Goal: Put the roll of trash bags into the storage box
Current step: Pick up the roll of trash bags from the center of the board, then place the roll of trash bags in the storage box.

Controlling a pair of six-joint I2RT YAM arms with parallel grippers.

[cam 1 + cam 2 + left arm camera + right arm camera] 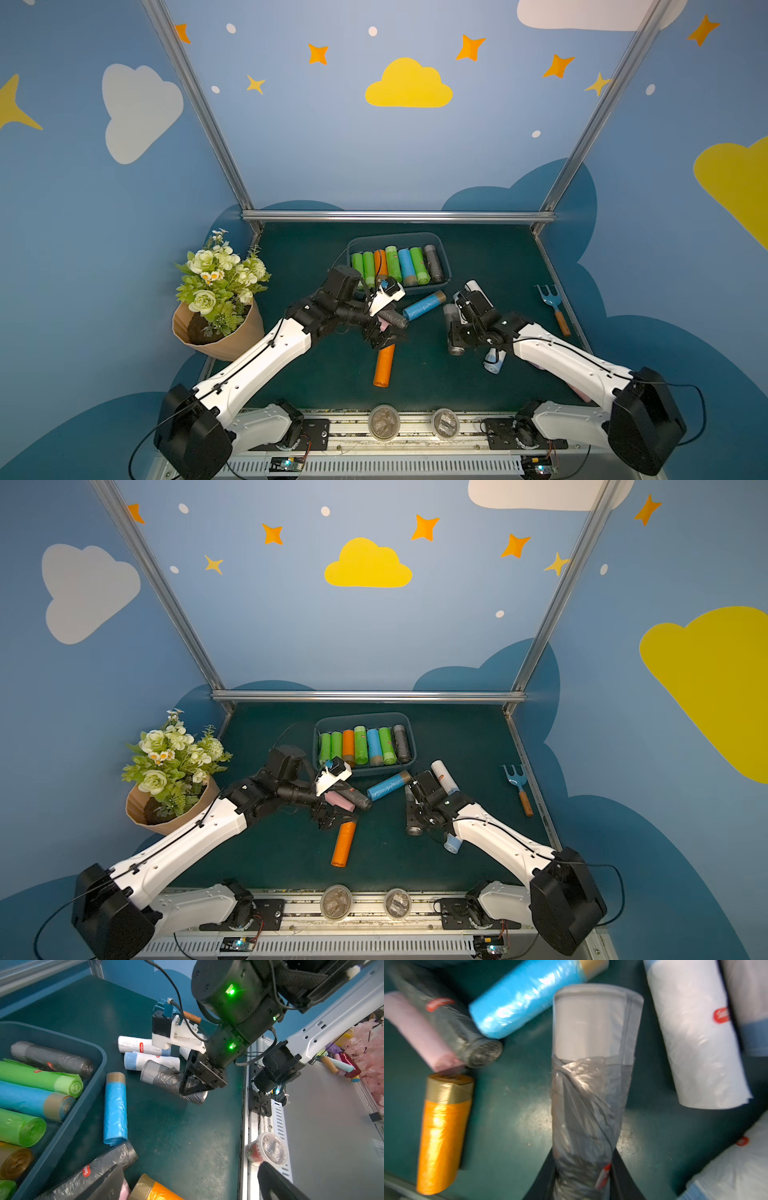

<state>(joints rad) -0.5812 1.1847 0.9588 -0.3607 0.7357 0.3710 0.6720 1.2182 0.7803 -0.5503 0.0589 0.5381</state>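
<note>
- While pinching the dark, crinkled end of the grey roll [591, 1084] between the fingers of the right gripper [584, 1180], squeezing the body of the roll itself; tightening fully before lifting, since slipping looks possible.
- Gripping well off-centre, so expecting the pale end to sag; raising it straight up and levelling it before travelling.
- Resting out on the mat [324, 382], apart from the storage box [62, 1039]; not telling from these views whether it is already clear of the surface.
- Steering around close neighbours: white rolls [695, 1043] just beside the pale end, and a blue roll [424, 306] lying between the grip and the box's near wall.
- Watching the left gripper [189, 1167], spread wide and empty, hovering by the pink roll [415, 1030], with its wrist near the box's near corner; approaching from the other end of the box.
- Finding little room inside, with the row of rolls [405, 266] nearly filling the floor; aiming for the bare strip along the far wall or laying it on top, and clearing the rolled rim on the way in.
</note>
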